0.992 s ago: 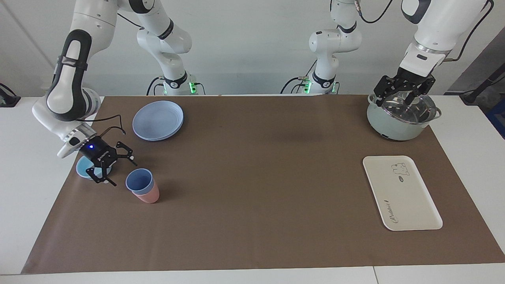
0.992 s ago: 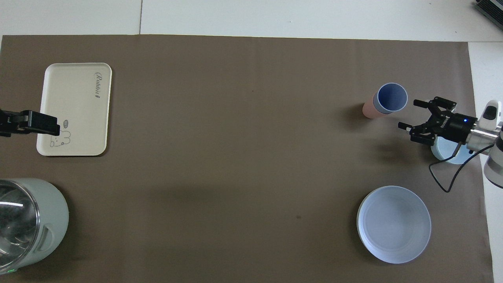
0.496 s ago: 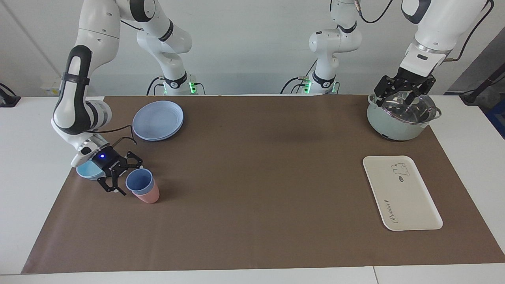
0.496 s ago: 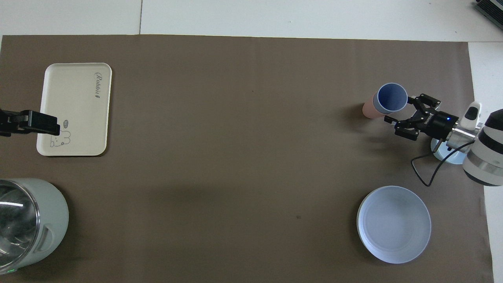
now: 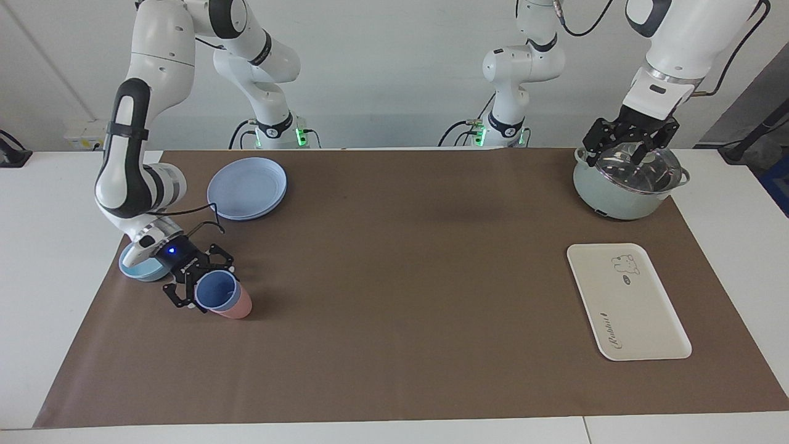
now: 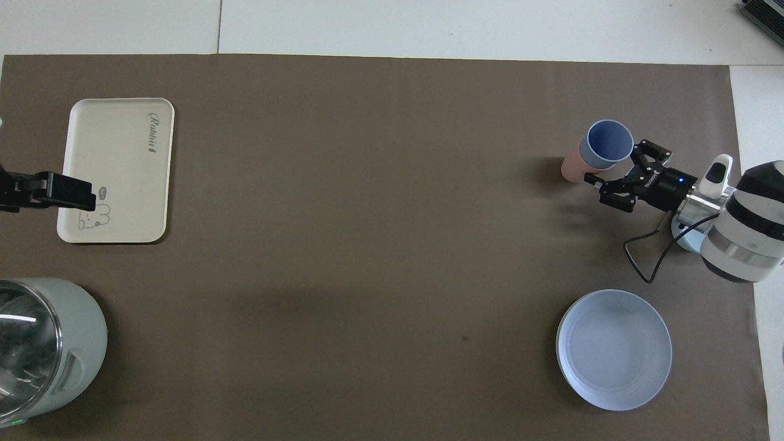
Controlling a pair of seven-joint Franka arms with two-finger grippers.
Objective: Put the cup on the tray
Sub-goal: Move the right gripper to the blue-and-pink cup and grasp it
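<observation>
The periwinkle-blue cup point(image 5: 215, 291), tapered and handleless, is sitting nested in a pink cup point(image 5: 237, 306) on the counter point(image 5: 394, 296), well apart from the cream tray point(image 5: 625, 300). The right claw point(image 5: 198, 285) is standing open around the cup's rim. The left claw point(image 5: 625, 146), open, is waiting over the tray.

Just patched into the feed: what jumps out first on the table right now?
The right gripper stands open around the blue cup, which sits nested in a pink cup at the right arm's end of the table. The cream tray lies bare at the left arm's end. There the left gripper waits, open, over the tray.
</observation>
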